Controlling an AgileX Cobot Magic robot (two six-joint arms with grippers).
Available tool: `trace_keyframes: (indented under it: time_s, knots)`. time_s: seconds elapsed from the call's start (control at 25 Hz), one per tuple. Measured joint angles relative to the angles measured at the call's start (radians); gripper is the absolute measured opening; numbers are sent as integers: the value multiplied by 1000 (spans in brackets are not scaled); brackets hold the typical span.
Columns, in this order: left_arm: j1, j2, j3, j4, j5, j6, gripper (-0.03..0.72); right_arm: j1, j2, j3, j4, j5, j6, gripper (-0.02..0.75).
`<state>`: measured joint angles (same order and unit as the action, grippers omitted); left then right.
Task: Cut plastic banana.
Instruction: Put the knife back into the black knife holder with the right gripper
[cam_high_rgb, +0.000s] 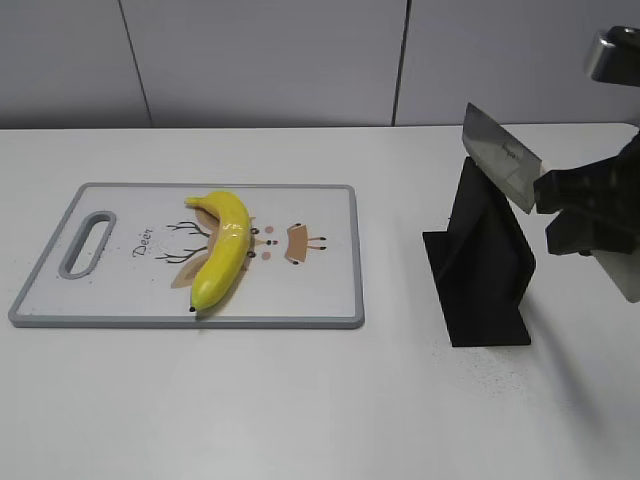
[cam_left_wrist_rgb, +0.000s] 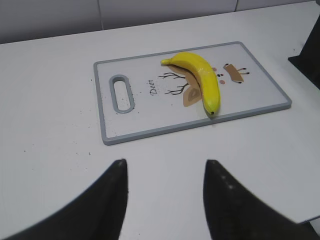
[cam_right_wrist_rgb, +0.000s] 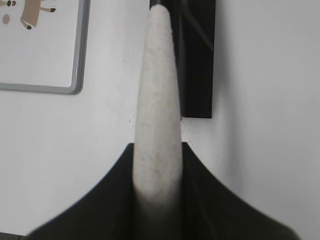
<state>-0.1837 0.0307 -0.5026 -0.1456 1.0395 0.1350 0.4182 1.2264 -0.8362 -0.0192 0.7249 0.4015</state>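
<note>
1. The surface (cam_high_rgb: 300, 400) is white and matte, and it carries everything here; a pale panelled wall stands behind it
2. The cutting board (cam_high_rgb: 120, 300) lies flat on the surface, white with a grey rim, a grey-edged handle slot at its left end, and a printed deer drawing with the word "Deer" near the middle
3. The knife stand (cam_high_rgb: 485, 270) is black and upright on the surface, well to the right of the cutting board and apart from it
4. The plastic banana (cam_high_rgb: 224, 247) rests on the cutting board near its middle, lying across the deer print; it is glossy yellow and curved, one dark tip points toward the board's far edge and the other sits just at the near rim
5. The knife (cam_high_rgb: 498, 156) is in the air above the knife stand, its broad grey blade tilted with the point toward the cutting board; its pale speckled handle (cam_right_wrist_rgb: 157, 115) runs back to the right
6. The right tool (cam_right_wrist_rgb: 157, 185) is to the right of the cutting board, beyond the stand, its jaws closed against both sides of the knife handle
7. The left tool (cam_left_wrist_rgb: 165, 195) hovers over bare surface on the near side of the cutting board, its two dark fingers (cam_left_wrist_rgb: 112, 200) spread wide with nothing between them
</note>
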Motion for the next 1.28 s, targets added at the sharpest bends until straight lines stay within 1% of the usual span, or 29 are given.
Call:
trace_keyframes:
  time_s: [0.16, 0.36, 0.6, 0.88, 1.0, 1.28]
  knots:
    - [0, 0, 0, 0, 0, 0, 458, 0, 2, 0, -7, -24, 10, 183]
    - [0, 0, 0, 0, 0, 0, 424, 0, 2, 0, -43, -32, 39, 183]
    - [0, 0, 0, 0, -1, 0, 389, 0, 6, 0, -45, -32, 44, 183]
    - [0, 0, 0, -1, -2, 0, 384, 0, 85, 0, -44, -18, 45, 183]
    - [0, 0, 0, -1, -2, 0, 384, 0, 113, 0, -23, -17, 45, 183]
    - [0, 0, 0, -1, -3, 0, 384, 0, 128, 0, 1, -13, 39, 183]
